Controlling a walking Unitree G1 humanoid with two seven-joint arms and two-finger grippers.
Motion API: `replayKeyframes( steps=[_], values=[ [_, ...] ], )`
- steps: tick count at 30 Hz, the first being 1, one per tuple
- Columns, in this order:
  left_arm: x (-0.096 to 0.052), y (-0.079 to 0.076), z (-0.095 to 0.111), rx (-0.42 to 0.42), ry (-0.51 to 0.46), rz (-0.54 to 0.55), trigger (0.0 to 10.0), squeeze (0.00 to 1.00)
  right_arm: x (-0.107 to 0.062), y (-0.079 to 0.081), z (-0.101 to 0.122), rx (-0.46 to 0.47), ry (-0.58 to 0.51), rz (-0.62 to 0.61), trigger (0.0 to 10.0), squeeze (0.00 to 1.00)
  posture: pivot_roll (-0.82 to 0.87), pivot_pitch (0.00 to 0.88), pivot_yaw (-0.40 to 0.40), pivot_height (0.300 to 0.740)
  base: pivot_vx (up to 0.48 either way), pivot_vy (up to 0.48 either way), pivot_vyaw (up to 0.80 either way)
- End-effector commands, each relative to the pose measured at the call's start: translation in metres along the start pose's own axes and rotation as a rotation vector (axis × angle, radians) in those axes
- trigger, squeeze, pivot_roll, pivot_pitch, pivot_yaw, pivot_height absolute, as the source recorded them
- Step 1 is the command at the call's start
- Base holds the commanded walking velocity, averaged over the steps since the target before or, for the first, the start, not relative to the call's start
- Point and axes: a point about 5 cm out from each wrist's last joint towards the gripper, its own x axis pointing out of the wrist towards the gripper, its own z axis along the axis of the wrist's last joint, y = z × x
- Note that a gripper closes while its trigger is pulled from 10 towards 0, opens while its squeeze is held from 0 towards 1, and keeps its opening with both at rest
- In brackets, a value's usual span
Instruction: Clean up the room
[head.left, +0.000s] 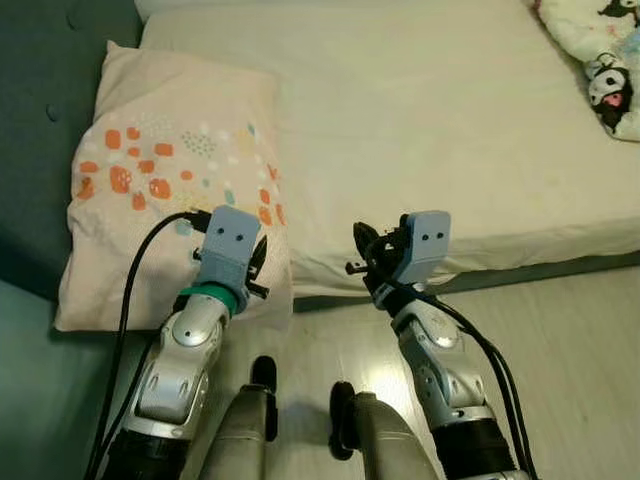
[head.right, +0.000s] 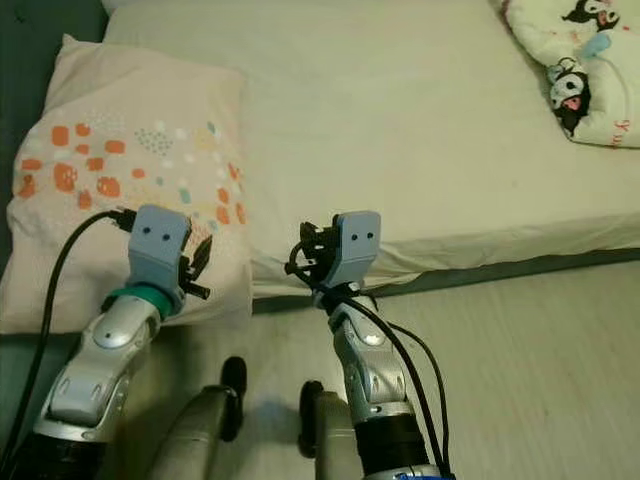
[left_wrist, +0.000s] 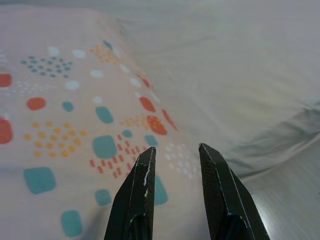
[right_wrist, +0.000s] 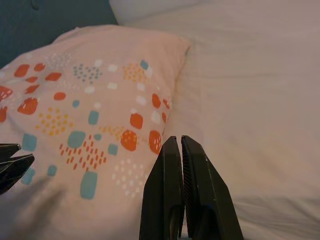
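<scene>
Two end effectors are coming into play at the head of the bed, so the step in hand is looking like a pillow pickup.

Left eye view: pillow (head.left: 170, 170) is lying mostly on the mattress (head.left: 430, 120) at 10 o'clock, its lower edge sagging toward the floor (head.left: 570, 340). Left end effector (head.left: 252, 262) is hovering at the pillow's lower right corner. Right end effector (head.left: 362, 262) is sitting near the centre, just in front of the mattress edge.

Right eye view: same layout. A printed blanket with cartoon figures (head.right: 575, 70) is lying at 2 o'clock on the mattress, well apart from both arms.

Left wrist view: left fingers (left_wrist: 137, 195) are standing narrowly parted, holding nothing, with patterned pillow fabric right beyond the tips.

Right wrist view: right fingers (right_wrist: 167, 190) are pressing together, gripping nothing, pointing at the seam between pillow and mattress.

Judgement: the grasp is not yet happening. Next move is calling for the left end effector to widen, push onto the pillow corner and pinch fabric; soft cloth is likely slipping if the bite is shallow.

Containers: none showing.
</scene>
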Motion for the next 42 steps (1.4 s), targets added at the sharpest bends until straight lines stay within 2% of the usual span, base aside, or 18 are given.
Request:
replayKeyframes(
  steps=[1, 8, 19, 23, 29, 36, 42],
  values=[
    [-0.002, -0.001, -0.010, -0.005, 0.022, -0.006, 10.0, 0.00, -0.005, 0.009, -0.011, 0.031, 0.023, 0.001, 10.0, 0.00, -0.05, 0.202, 0.016, 0.740, 0.000, 0.000, 0.00],
    [0.002, 0.003, -0.009, 0.008, -0.019, 0.016, 10.0, 0.00, -0.004, 0.007, -0.012, 0.029, 0.016, -0.012, 10.0, 0.00, -0.04, 0.178, 0.015, 0.740, 0.000, 0.000, 0.00],
    [0.003, 0.006, -0.010, -0.018, -0.043, 0.022, 10.0, 0.00, -0.006, 0.003, -0.017, 0.007, 0.028, -0.027, 10.0, 0.00, -0.04, 0.157, 0.017, 0.740, 0.000, 0.000, 0.00],
    [-0.001, 0.016, -0.018, -0.034, -0.033, 0.058, 10.0, 0.00, -0.013, -0.005, -0.032, -0.068, 0.097, -0.065, 10.0, 0.00, -0.04, 0.139, 0.006, 0.740, 0.000, 0.000, 0.00],
    [-0.005, 0.024, -0.020, -0.079, -0.032, 0.097, 10.0, 0.00, -0.014, -0.013, -0.040, -0.095, 0.161, -0.107, 10.0, 0.00, -0.03, 0.122, -0.019, 0.740, 0.000, 0.000, 0.00],
    [-0.001, 0.027, -0.011, -0.111, -0.061, 0.126, 10.0, 0.00, -0.011, -0.015, -0.035, -0.099, 0.124, -0.098, 10.0, 0.00, -0.02, 0.099, -0.031, 0.740, 0.000, 0.000, 0.00],
    [0.005, 0.022, -0.009, -0.110, -0.079, 0.117, 10.0, 0.00, -0.009, -0.015, -0.035, -0.097, 0.111, -0.121, 10.0, 0.00, -0.03, 0.074, -0.036, 0.740, 0.000, 0.000, 0.00]
  ],
)
